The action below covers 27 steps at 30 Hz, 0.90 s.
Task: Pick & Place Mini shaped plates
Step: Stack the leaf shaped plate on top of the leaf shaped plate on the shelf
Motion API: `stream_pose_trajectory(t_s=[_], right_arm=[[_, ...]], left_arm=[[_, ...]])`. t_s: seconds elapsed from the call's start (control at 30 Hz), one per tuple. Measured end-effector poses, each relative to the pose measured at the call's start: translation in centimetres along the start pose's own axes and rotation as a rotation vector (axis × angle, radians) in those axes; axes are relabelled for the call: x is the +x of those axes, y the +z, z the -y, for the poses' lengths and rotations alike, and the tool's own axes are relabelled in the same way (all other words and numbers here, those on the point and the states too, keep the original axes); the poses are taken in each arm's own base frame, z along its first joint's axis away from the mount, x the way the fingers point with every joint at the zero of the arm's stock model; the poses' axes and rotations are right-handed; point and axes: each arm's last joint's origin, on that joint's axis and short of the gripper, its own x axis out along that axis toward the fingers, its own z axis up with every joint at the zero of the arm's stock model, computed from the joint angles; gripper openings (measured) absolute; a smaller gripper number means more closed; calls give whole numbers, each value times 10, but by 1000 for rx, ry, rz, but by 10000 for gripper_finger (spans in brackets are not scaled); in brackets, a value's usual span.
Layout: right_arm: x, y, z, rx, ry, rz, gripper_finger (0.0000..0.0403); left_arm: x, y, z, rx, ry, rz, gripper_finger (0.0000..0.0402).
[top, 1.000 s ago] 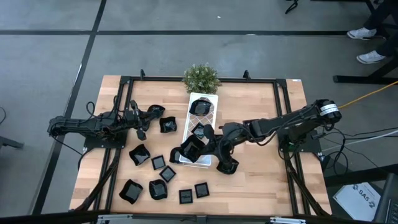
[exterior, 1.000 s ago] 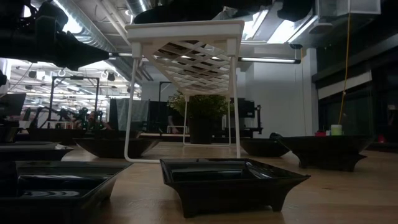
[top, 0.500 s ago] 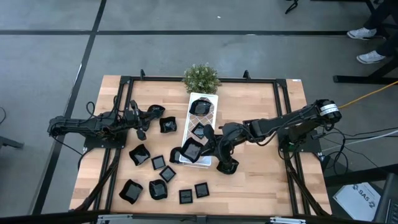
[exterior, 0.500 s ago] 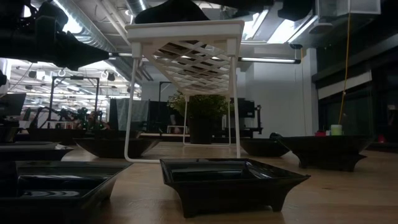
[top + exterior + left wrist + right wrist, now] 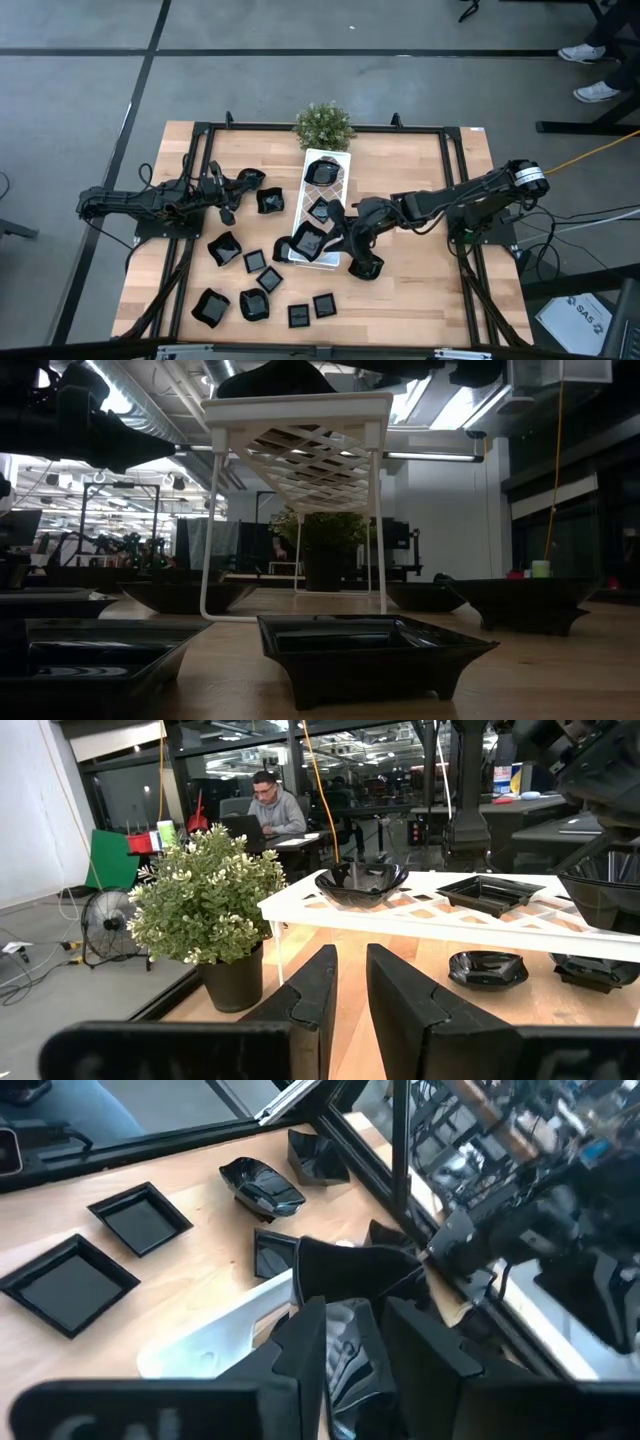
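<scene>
Right gripper [image 5: 337, 232] over near end of white tray [image 5: 340, 178], fingers narrowly parted, straddling a black plate [image 5: 311, 240] resting on tray; left gripper [image 5: 232, 186] idle near table's left edge, fingers slightly apart.

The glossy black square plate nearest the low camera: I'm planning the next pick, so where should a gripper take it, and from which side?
Judging by the low view, the glossy black square plate sits upright on small feet with walls flaring to a thin raised rim. Probably best: come from above and pinch one rim wall, one finger inside, one outside. The sloping sides look poor for a side grasp.
</scene>
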Motion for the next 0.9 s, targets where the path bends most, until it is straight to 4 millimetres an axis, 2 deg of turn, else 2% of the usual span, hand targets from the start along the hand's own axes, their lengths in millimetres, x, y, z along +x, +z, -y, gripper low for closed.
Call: stream_pose_trajectory(t_s=[0.33,0.63,0.9], right_arm=[[-5,8,-8,142,27,3,104],[-5,16,-17,166,58,18,104],[-6,6,-25,379,112,-111,104]], left_arm=[[0,0,0,0,0,0,52],[0,0,0,0,0,0,53],[0,0,0,0,0,0,54]])
